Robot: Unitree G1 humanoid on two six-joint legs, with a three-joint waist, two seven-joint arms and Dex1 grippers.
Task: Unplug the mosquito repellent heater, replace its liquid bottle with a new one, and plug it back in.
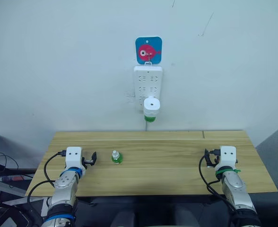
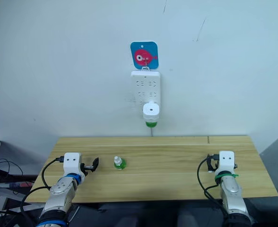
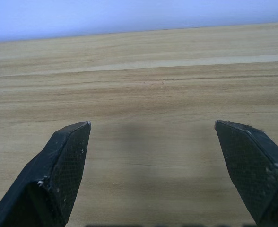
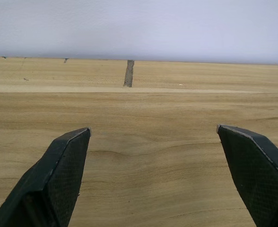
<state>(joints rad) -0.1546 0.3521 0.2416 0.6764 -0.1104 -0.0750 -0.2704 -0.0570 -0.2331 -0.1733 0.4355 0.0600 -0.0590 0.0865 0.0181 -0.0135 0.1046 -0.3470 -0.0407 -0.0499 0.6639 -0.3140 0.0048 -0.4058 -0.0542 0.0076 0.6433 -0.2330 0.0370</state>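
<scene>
- Evidently nothing has begun: the mosquito repellent heater [image 1: 151,107] sits plugged into the wall power strip [image 1: 148,82], above the tabletop's [image 1: 177,175] far edge.
- The left gripper [image 3: 153,142] and the right gripper [image 4: 153,142] both gape empty, over the tabletop's left and right sides.
- Next, a reach up for the heater; the new bottle [image 1: 117,157] waits front-left.

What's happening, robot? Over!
Left gripper open, right gripper open, both empty over table. Mosquito repellent heater plugged into power strip. Spare bottle upright on table. Nothing blocking.

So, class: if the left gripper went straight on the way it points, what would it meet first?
Probably nothing on the table: the left gripper, open, faces bare wood, then the wall. The spare bottle seems off its line.
</scene>
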